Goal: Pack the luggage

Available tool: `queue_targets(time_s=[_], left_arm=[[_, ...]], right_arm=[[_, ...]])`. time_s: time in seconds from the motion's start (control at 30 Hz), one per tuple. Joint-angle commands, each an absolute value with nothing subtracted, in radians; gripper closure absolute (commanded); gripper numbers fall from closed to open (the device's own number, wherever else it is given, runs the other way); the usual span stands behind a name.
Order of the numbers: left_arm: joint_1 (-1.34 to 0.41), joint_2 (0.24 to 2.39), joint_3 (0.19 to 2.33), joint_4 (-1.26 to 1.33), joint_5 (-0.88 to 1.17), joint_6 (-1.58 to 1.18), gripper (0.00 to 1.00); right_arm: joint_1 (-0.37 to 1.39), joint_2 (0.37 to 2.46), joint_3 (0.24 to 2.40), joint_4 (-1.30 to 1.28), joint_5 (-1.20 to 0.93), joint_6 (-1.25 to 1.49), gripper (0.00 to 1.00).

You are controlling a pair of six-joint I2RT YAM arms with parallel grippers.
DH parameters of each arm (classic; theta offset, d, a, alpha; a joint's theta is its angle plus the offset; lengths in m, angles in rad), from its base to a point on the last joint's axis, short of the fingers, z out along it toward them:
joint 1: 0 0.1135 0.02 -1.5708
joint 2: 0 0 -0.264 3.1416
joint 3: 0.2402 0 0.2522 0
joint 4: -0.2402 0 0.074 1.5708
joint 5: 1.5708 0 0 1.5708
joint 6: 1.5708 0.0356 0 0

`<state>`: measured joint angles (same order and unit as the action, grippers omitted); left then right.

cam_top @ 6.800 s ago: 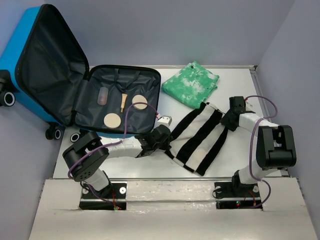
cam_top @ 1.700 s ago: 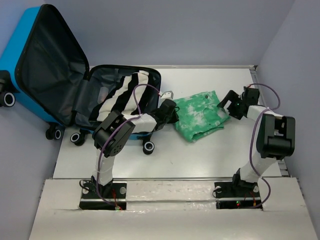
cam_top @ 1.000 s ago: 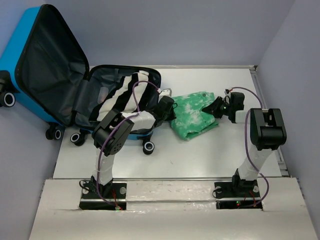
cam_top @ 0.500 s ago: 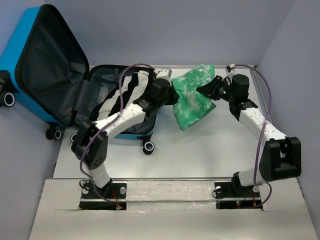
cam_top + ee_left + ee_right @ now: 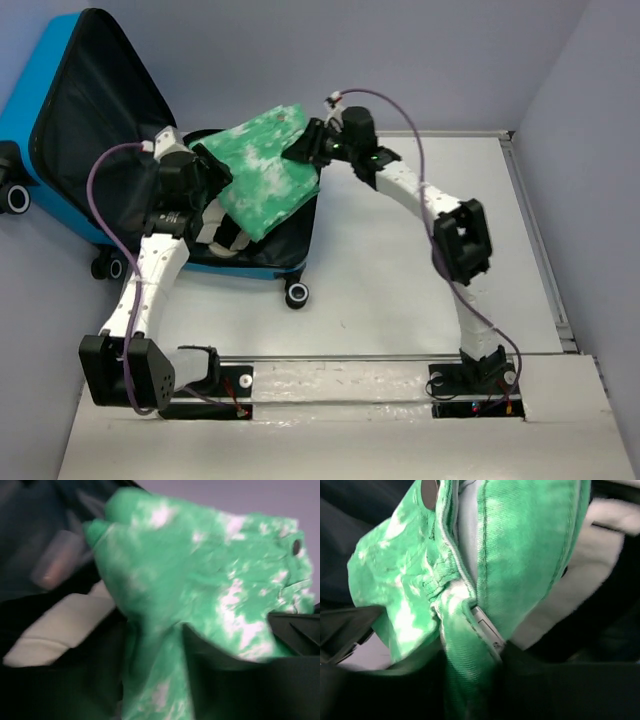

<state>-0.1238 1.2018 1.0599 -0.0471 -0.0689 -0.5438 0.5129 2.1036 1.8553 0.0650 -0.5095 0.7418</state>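
Note:
The luggage [image 5: 35,110], a bright-blue hard shell with black lining, lies open at the back left with its lid raised. A green-and-white mottled garment [image 5: 262,175] hangs spread over its open half. My left gripper [image 5: 205,178] holds the garment's left end and my right gripper [image 5: 303,152] its right end. In the left wrist view green cloth [image 5: 200,570] fills the gap of that gripper [image 5: 152,680]. The right wrist view shows a bunched fold [image 5: 520,545] between that gripper's [image 5: 472,680] fingers. A black-and-white striped garment [image 5: 215,228] lies in the case underneath.
A small bottle [image 5: 55,565] shows blurred inside the case. The luggage's black wheel [image 5: 295,293] rests on the white table [image 5: 420,260]. A raised rail [image 5: 535,240] runs along the table's right edge, and grey walls close the back and right.
Both arms have swung left and carried the green garment from the middle of the table to above the open luggage. The striped garment went into the case earlier.

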Motion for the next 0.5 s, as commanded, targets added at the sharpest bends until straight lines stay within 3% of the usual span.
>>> queue_targets(time_s=[0.0, 0.03, 0.07, 0.33, 0.47], left_arm=[[0.032, 1.186, 1.084, -0.115, -0.177, -0.514, 0.01], [0.057, 1.181, 1.091, -0.150, -0.158, -0.503, 0.01], [0.066, 1.163, 1.097, -0.158, -0.137, -0.496, 0.01], [0.058, 0.846, 1.108, -0.300, -0.196, -0.463, 0.01], [0.058, 0.670, 1.082, -0.409, -0.456, -0.427, 0.01]], right_arm=[[0.604, 2.442, 2.312, -0.260, -0.506, 0.628, 0.23], [0.604, 2.512, 2.441, -0.353, -0.493, 0.591, 0.06], [0.614, 2.563, 2.624, -0.468, -0.486, 0.568, 0.05], [0.623, 2.404, 2.405, -0.390, -0.420, 0.460, 0.02], [0.652, 2.289, 2.353, -0.396, -0.402, 0.402, 0.02]])
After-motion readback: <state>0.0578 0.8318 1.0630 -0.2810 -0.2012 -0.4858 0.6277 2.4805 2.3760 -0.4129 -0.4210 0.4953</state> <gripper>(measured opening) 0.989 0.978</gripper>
